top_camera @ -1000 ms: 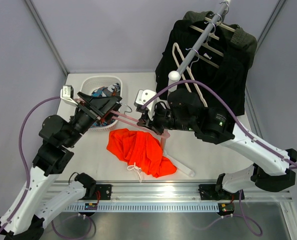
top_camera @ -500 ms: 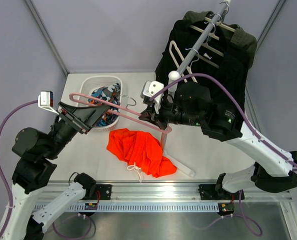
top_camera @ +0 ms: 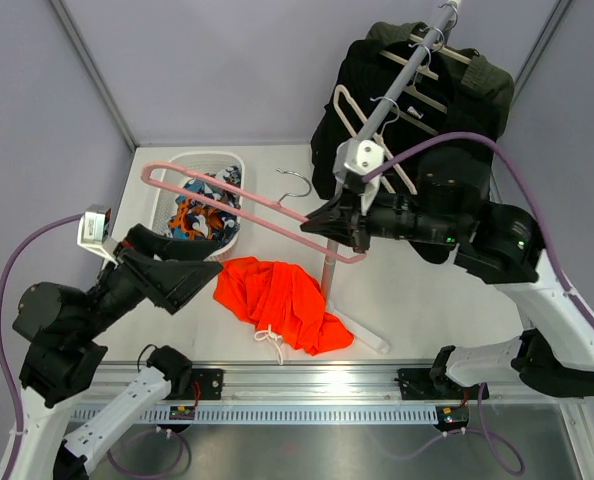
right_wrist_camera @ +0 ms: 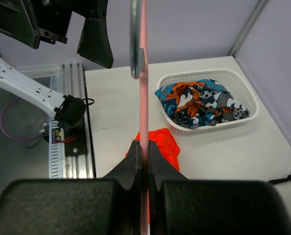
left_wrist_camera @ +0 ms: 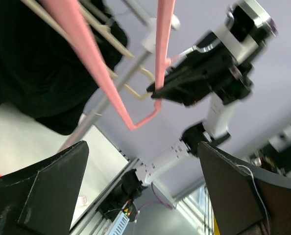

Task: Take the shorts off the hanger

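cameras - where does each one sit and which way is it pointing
top external: fixed above and behind the bases, looking down at the table; both arms, the pink hanger and orange shorts show.
left wrist: on the left arm, tilted upward; open left fingers frame the hanger and the right fingers.
right wrist: on the right arm, looking along the hanger down at the basket; right fingers pinch it.
shared: all three see the hanger.

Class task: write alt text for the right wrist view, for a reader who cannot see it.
The right end effector is shut on a pink hanger that runs straight up the frame to its metal hook. Below on the table lie orange shorts, with patterned shorts in a white basket to the right.
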